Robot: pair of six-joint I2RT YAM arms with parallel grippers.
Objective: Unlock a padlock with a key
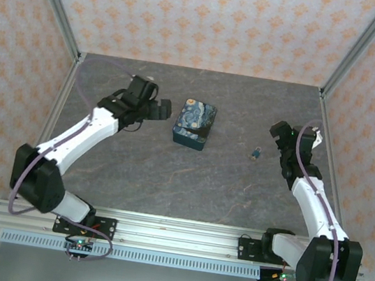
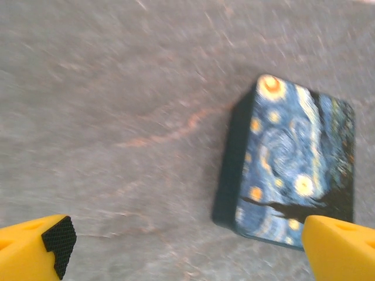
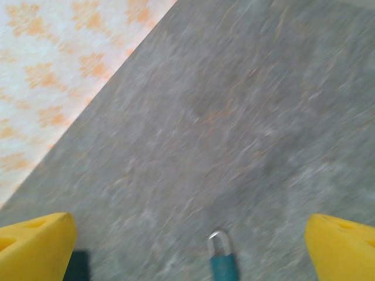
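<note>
Bases of both arms sit on the rail (image 1: pixel 172 241) at the worktop's (image 1: pixel 188 183) near edge. Farther in, on the right half, the padlock (image 1: pixel 258 152) lies on the worktop. The right wrist view shows its teal body and silver shackle (image 3: pixel 218 239) low between the spread yellow fingers (image 3: pixel 41 246). The key is too small to make out. The right end effector (image 1: pixel 278 133) hovers near the padlock, just beyond and to its right, jaws wide apart, holding nothing. The blue box (image 1: pixel 194 124) rests mid-worktop, well left of the padlock. The left end effector (image 1: pixel 160 111) hangs just left of the box, wide open and empty. Patterned walls (image 1: pixel 192 14) close the back.
</note>
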